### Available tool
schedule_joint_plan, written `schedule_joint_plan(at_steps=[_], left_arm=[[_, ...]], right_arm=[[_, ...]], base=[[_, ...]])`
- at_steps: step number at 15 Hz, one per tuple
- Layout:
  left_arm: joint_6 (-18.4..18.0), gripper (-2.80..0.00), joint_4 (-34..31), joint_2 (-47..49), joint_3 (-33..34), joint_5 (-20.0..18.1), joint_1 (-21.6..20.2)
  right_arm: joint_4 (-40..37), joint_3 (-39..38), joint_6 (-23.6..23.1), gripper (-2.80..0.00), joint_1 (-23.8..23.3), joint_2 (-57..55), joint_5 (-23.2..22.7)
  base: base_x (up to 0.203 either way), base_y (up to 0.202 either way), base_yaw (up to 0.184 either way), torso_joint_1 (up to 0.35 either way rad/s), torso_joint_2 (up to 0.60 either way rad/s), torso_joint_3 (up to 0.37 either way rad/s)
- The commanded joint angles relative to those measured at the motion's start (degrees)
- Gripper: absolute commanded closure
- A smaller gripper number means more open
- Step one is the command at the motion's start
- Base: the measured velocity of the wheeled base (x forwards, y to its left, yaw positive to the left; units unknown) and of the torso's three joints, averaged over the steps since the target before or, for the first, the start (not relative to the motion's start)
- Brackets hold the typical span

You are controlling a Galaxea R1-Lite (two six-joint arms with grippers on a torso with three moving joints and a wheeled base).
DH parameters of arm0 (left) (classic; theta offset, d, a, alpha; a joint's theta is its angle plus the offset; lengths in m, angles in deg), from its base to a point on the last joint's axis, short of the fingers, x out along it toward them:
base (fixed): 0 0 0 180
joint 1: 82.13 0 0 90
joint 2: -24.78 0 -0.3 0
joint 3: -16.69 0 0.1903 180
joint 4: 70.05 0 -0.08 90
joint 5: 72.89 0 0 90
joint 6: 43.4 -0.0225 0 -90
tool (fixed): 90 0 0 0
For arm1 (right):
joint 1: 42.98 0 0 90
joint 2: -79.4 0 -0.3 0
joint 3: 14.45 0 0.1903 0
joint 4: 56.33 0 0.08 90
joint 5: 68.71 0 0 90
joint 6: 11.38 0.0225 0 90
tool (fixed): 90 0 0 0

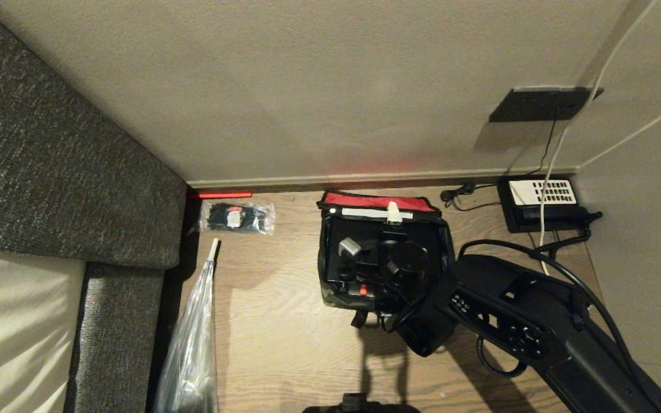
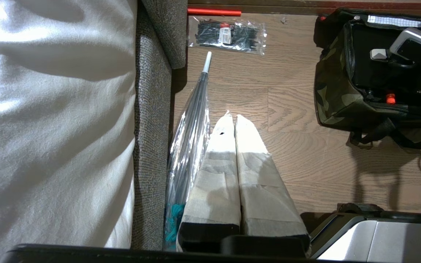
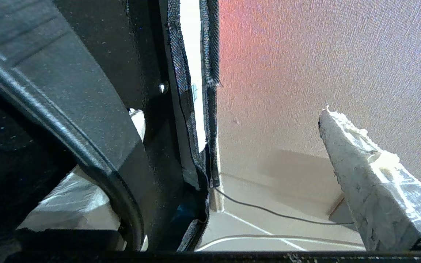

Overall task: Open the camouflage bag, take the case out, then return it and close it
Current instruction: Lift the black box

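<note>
Camouflage bag (image 1: 385,252), soft, boxy, green-tan-black, is seen on the wooden floor (image 1: 284,332) by the wall, red-lined lid thrown back. Right gripper (image 1: 388,252) is sunk into the opening, jaws spread wide, nothing gripped; one padded fingertip (image 3: 364,179) is seen outside the bag's black wall. The case cannot be made out. Both fingers should be brought inside before closing. Left gripper (image 2: 234,120) is parked well above the floor, jaws together.

One camouflage bag (image 1: 330,287), one packet of ties (image 1: 237,218), one telephone (image 1: 541,202), one umbrella (image 1: 193,338)
</note>
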Motion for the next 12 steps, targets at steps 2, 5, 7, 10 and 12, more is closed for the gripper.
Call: schedule_joint_plan(at_steps=[2,5,7,10,12], left_arm=[[0.00,0.00,0.00,0.00,0.18,0.04,-0.02],[0.00,0.00,0.00,0.00,0.18,0.04,-0.02],[0.00,0.00,0.00,0.00,0.18,0.04,-0.02],[0.00,0.00,0.00,0.00,0.18,0.04,-0.02],[0.00,0.00,0.00,0.00,0.18,0.04,-0.02]], right_arm=[[0.48,-1.45,-0.08,0.00,-0.07,0.01,0.37],[0.48,-1.11,0.62,0.00,-0.07,0.01,0.37],[0.48,-1.54,0.72,0.00,-0.07,0.45,0.45],[0.48,-1.19,2.21,0.00,0.19,0.62,0.37],[0.48,-1.51,2.21,0.00,0.16,1.00,0.48]], base=[[0.000,0.000,0.000,0.000,0.00,0.000],[0.000,0.000,0.000,0.000,0.00,0.000],[0.000,0.000,0.000,0.000,0.00,0.000],[0.000,0.000,0.000,0.000,0.00,0.000],[0.000,0.000,0.000,0.000,0.00,0.000]])
